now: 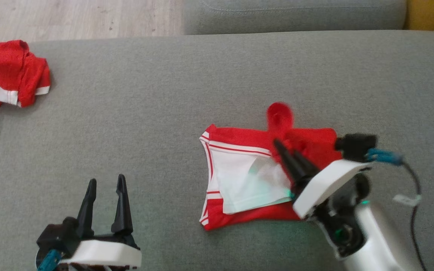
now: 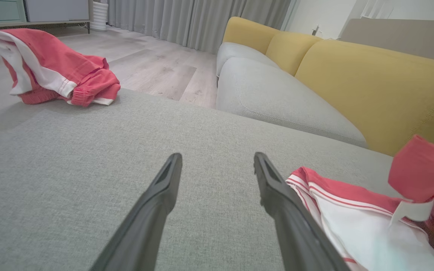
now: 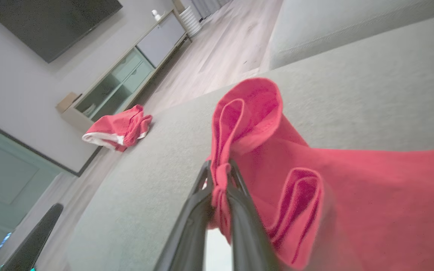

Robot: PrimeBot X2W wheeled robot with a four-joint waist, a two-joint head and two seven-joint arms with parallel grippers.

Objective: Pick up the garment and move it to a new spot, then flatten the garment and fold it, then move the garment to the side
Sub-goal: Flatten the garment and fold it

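- My right pincer (image 1: 286, 148) is gripping a fold of the garment (image 1: 247, 177). In the right wrist view the red cloth is bunching between the two fingers (image 3: 244, 229) and looping up above their tips.
- The garment is lying on the grey cushion (image 1: 164, 113), under and just ahead of this pincer, with its white inner side facing up just left of the fingers.
- I am pinching near the far edge, I think, so that a pull will stretch the cloth flat or bring it over for a fold.
- The right forearm is coming in low from behind, with the wrist tilting down and the fingers pointing forward and slightly left.
- My left pincer (image 1: 106, 180) is waiting open and holding nothing. It is hovering over bare cushion, well apart from the garment on its right.
- Another red garment (image 1: 9, 71) is lying far ahead and left of the left pincer.
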